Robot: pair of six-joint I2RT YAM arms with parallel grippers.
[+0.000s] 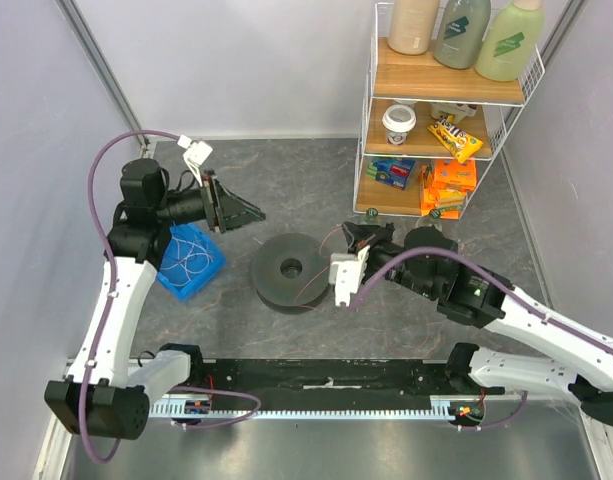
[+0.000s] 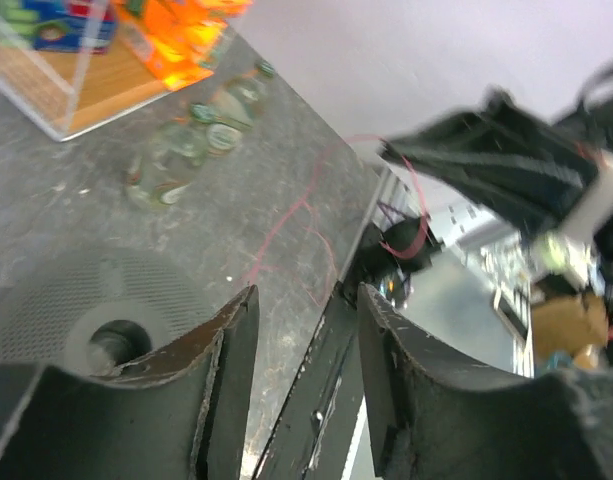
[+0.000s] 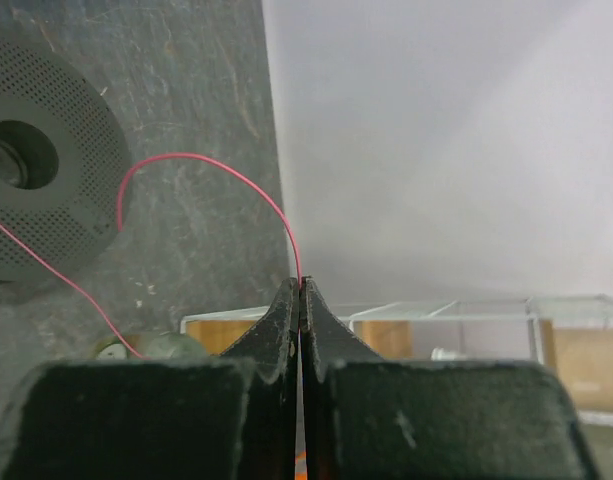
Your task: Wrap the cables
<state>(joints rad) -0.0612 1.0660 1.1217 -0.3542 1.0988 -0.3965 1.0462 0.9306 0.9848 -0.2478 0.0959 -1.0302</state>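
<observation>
Pinching a thin red cable (image 3: 186, 156) between fingertips pressed fully together, the right pincer (image 3: 300, 287) is closed on that strand and on nothing else that I can see. From the grip the strand rises in an arch, then drops toward the grey tabletop (image 3: 186, 60) just beside the rim of the dark perforated spool (image 3: 36, 170). A second stretch of it runs slantwise across the spool's lower part. From my overhead view, the spool lies flat near the middle of the tabletop, with the right pincer close to its right side.

More cables (image 1: 189, 250), pale and loosely looped, lie inside a blue bin (image 1: 214, 263) to the left of the spool, near it but not touching.

The left pincer (image 1: 248, 212) is held off the tabletop, beyond the bin and to the upper left of the spool. In my left wrist view its jaws stand apart with nothing between them, and the spool, the tabletop, the red strand, part of the rack and the right pincer show past them.

A white wire rack (image 1: 371, 120) stands at the far right corner, with three bottles (image 1: 461, 35) on its top shelf and a cup and snack packets on the shelves below.
</observation>
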